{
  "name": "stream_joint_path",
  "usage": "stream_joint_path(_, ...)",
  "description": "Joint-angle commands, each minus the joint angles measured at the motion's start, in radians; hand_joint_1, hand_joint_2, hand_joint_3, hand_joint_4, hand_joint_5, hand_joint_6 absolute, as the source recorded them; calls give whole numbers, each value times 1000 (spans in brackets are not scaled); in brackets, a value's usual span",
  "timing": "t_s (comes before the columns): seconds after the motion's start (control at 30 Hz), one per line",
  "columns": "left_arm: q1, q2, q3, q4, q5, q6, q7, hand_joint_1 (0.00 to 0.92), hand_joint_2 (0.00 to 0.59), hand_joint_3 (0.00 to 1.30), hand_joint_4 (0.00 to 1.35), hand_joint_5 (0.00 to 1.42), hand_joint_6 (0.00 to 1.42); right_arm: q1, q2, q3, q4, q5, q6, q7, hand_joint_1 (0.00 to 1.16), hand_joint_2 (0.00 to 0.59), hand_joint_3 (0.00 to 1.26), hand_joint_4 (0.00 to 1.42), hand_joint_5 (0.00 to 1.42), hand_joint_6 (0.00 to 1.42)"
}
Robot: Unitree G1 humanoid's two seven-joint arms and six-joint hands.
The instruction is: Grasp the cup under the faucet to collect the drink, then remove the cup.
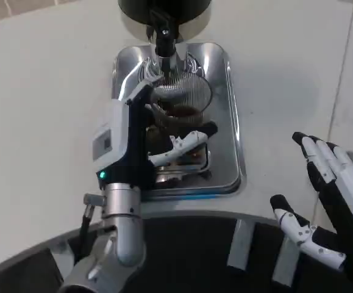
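A white table point(36, 91) fills most of the frame, its curved near edge running along the bottom above a dark band. At upper centre a shiny steel tray point(232, 122) with raised rim and rounded corners sits on the table, reaching from below the dispenser down to mid-frame. The black round body of the dispenser point(164, 9) shows at the top edge, and its faucet point(163, 36) points down over the tray. Directly under the faucet, at centre of the upper half, stands the cup point(185, 97): clear, ribbed with fine vertical lines, with brown drink showing in its bottom. The left hand point(146, 140), rising from the silver forearm at lower left, is closing on the cup from the cup's left side, white and black fingers still partly open round its lower part; a small green light glows near the wrist. At the lower right of the frame the right hand point(328, 201) is over the table edge well apart from the tray, fingers spread wide and holding nothing. No brand, label or writing can be read on anything.
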Motion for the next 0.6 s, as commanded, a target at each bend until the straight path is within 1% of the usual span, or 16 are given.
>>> stream_joint_path(0.03, 28, -28, 14, 15, -33, -3, 14, 708, 92, 1054, 1124, 1332, 1424, -19, 15, 12, 6, -17, 21, 19, 196, 467, 0, 0, 0, 0)
stream_joint_path(0.07, 29, -31, 18, 12, -40, -8, 14, 713, 89, 1095, 1154, 1335, 1424, -24, 16, 13, 8, -20, 25, 23, 195, 467, 0, 0, 0, 0)
stream_joint_path(0.2, 42, -30, 25, -18, -38, -16, 23, 733, 80, 1164, 1221, 1332, 1424, -47, 14, 12, 17, -19, 38, 33, 192, 466, 0, 0, 0, 0)
stream_joint_path(0.33, 65, -19, 27, -51, -30, -10, 23, 738, 75, 1188, 1248, 1333, 1424, -69, 11, 12, 34, -12, 44, 37, 188, 467, 0, 0, 0, 0)
stream_joint_path(0.37, 72, -15, 28, -62, -29, -10, 22, 739, 74, 1191, 1257, 1333, 1424, -72, 11, 12, 37, -10, 45, 37, 169, 461, 0, 0, 0, 0)
stream_joint_path(0.6, 137, 26, 40, -164, -20, -4, 9, 742, 73, 1218, 1262, 1333, 1424, -53, 6, 12, 36, 13, 28, 19, 159, 469, 0, 0, 0, 0)
